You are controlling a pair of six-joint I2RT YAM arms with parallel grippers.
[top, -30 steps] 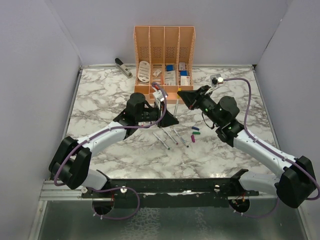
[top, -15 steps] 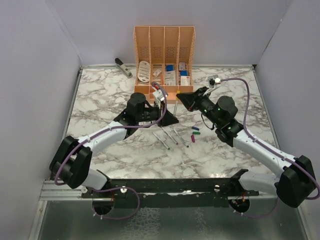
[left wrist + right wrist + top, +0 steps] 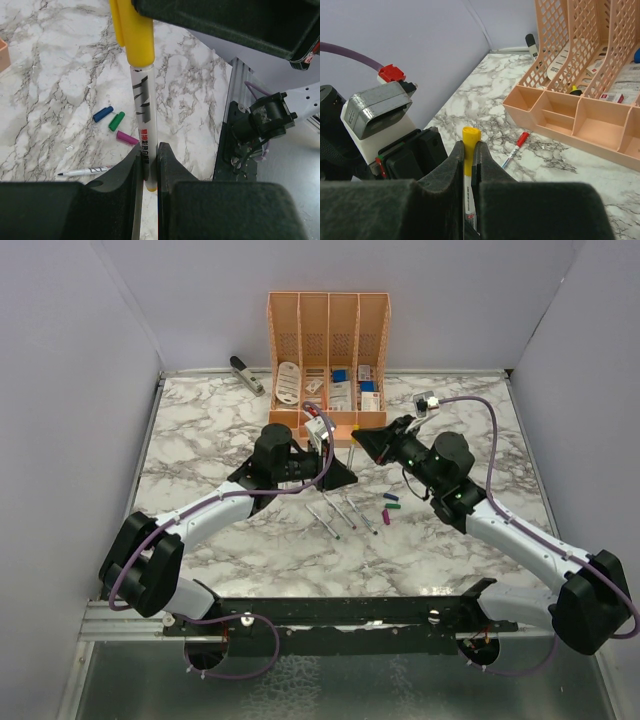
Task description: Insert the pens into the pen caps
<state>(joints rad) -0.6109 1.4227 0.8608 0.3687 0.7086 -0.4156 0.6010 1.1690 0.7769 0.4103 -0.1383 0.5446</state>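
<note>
A white-grey pen (image 3: pixel 142 125) with a yellow cap (image 3: pixel 135 35) on its upper end is held between both grippers above the table. My left gripper (image 3: pixel 148 165) is shut on the pen's lower end; in the top view it is at mid-table (image 3: pixel 340 475). My right gripper (image 3: pixel 468 150) is shut on the yellow cap (image 3: pixel 470 137), with the pen body (image 3: pixel 471 210) running down between its fingers; in the top view it sits just beyond the left gripper (image 3: pixel 362 440). Three loose pens (image 3: pixel 343 512) and blue (image 3: pixel 102 114), green (image 3: pixel 116 121) and purple (image 3: pixel 127 137) caps lie on the marble.
An orange desk organizer (image 3: pixel 328 350) stands at the back centre. A black-and-silver stapler (image 3: pixel 246 373) lies at the back left. A pen with a red cap (image 3: pixel 516 149) lies on the table in front of the organizer. Grey walls enclose the marble table (image 3: pixel 200 430).
My right gripper has shifted slightly down toward the left gripper, carrying the yellow cap. The left arm has stayed still.
</note>
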